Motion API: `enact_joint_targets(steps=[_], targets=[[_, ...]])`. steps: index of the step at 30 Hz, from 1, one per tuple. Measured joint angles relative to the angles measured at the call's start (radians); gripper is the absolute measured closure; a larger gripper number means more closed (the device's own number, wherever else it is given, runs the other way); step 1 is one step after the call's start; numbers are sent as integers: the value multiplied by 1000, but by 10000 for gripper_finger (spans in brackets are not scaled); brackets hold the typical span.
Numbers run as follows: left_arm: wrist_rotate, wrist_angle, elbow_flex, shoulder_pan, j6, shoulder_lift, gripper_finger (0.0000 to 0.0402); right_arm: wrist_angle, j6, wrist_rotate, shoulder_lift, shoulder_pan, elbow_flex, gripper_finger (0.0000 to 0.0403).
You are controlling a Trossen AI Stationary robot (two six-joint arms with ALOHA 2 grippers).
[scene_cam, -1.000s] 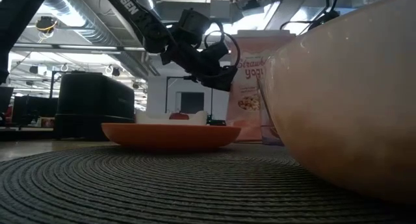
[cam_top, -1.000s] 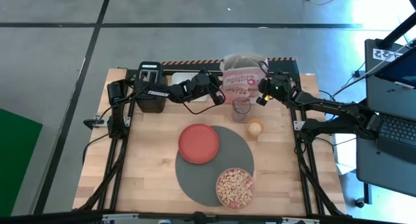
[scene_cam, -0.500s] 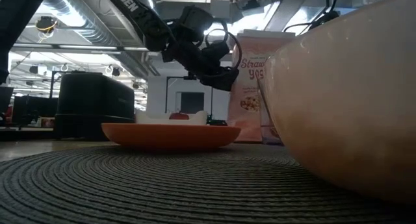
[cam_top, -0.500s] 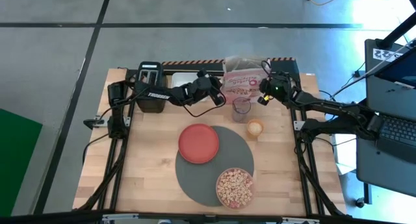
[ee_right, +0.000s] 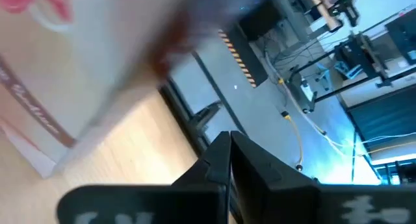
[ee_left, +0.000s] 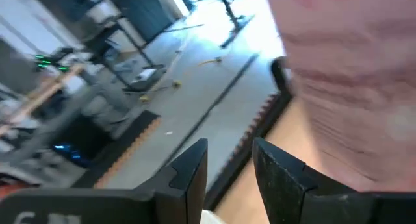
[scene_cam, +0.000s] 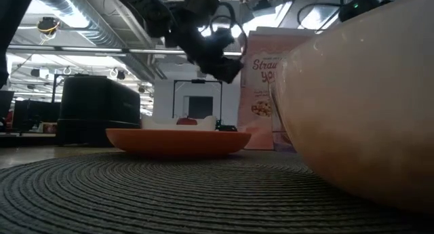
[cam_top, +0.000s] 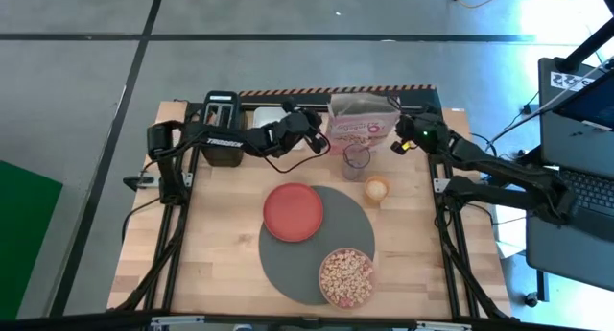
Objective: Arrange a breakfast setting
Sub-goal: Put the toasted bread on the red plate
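At the back of the counter (cam_top: 211, 235), the cereal box (cam_top: 357, 120) stands between both arms. The left hand (cam_top: 313, 130), fingers slightly apart, hovers just beside it; the right hand (cam_top: 403, 137) is pressed together. A careless swing could topple the box.

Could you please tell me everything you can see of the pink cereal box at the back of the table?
The pink cereal box stands upright at the table's far edge, its top flaps open and its printed front facing the mat. It looks like thin cardboard, pink with pinkish-red lettering and a cereal picture low on the front. A see-through cup stands just in front of it. The left gripper and right gripper flank it closely, neither clearly holding it.
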Motion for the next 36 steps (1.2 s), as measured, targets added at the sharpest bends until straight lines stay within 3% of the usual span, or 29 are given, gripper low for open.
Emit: enact_joint_targets(steps=[6,11,18,25,31,36], targets=[[-84,-105,0,-26,4,-112,283,-83,0,43,-158,0,0,388],[-150,-280,0,-72,-33,-228,283,-134,1,-25,-298,0,0,388],[-219,-642,-1,-220,-262,-435,301,-123,-34,-341,-499,0,11,388],[-207,-954,-1,-394,-466,-552,331,-115,-43,-780,-614,0,14,388],[-324,-1222,-43,-470,-728,-555,345,7,17,-949,-613,0,-30,388],[-467,-1364,-119,-523,-971,-589,352,223,109,-1011,-578,0,-116,388]])
